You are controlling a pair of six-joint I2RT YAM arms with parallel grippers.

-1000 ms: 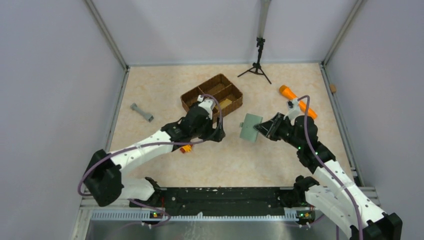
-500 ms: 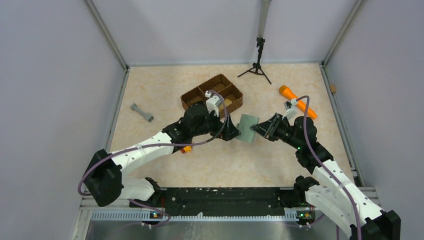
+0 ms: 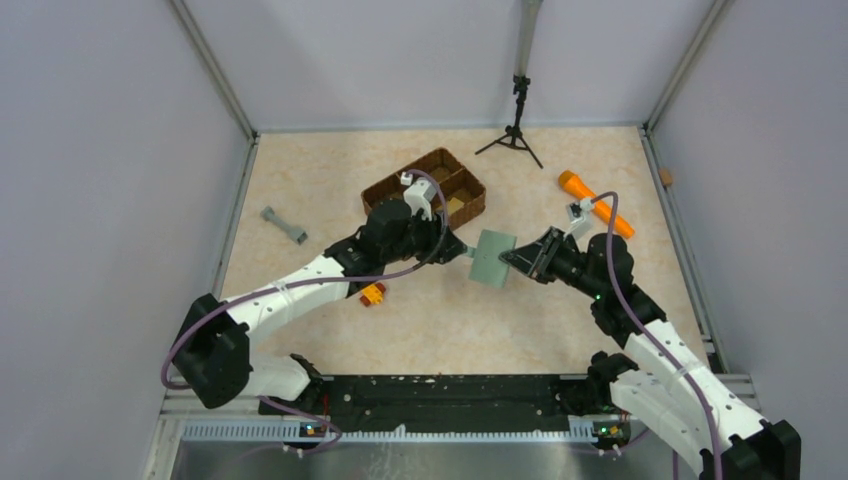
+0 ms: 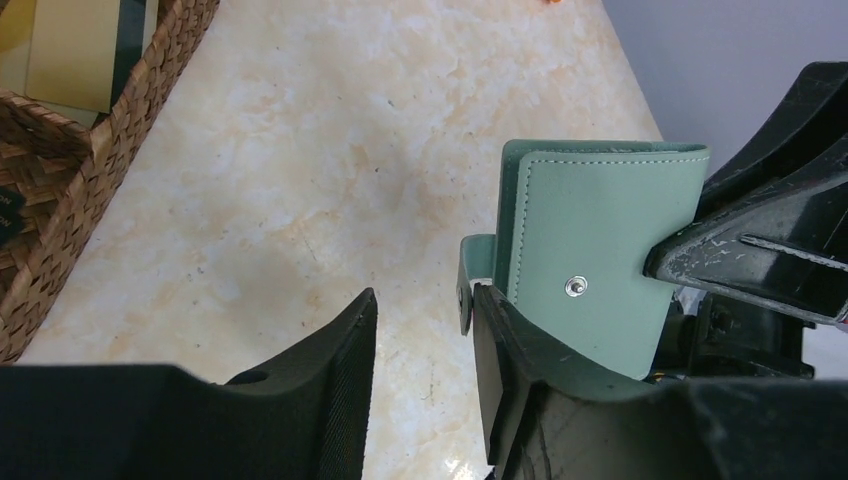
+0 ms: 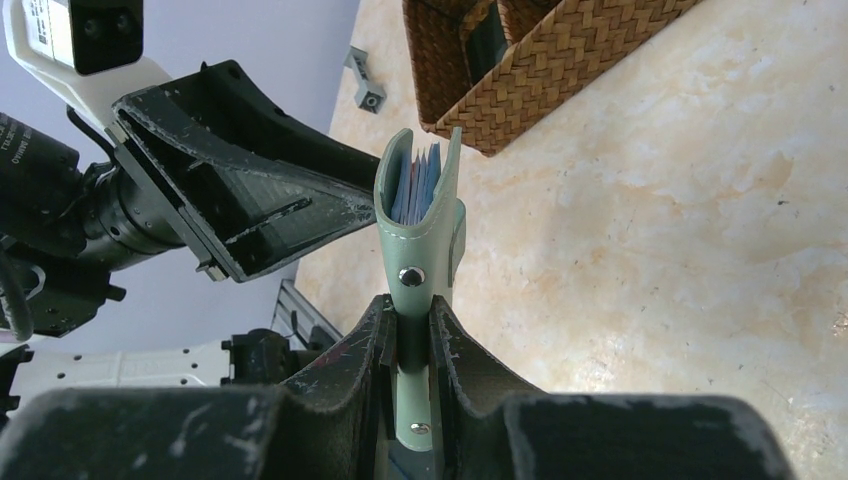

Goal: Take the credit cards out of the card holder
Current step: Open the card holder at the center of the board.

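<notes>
The grey-green card holder (image 3: 492, 258) is held off the table, and my right gripper (image 3: 517, 261) is shut on its right edge. In the right wrist view the card holder (image 5: 425, 225) stands on edge, slightly parted at the top, where pale blue pocket edges (image 5: 418, 180) show. I cannot make out the credit cards among them. My left gripper (image 4: 423, 300) is open at the holder's left side. The holder's small tab (image 4: 466, 290) lies just inside its right finger (image 4: 495, 340), and the left finger (image 4: 350, 350) stands apart from it.
A brown woven basket (image 3: 378, 194) stands behind the left gripper, with a yellowish piece in one compartment. An orange tube (image 3: 595, 202) lies at the right, a grey bar (image 3: 284, 224) at the left and a small orange piece (image 3: 372, 294) under the left arm. A small tripod (image 3: 516, 125) stands at the back.
My left gripper swung right from in front of the basket up to the holder's left edge, opened wide, then narrowed around the tab. The right gripper kept its grip and shifted slightly left.
</notes>
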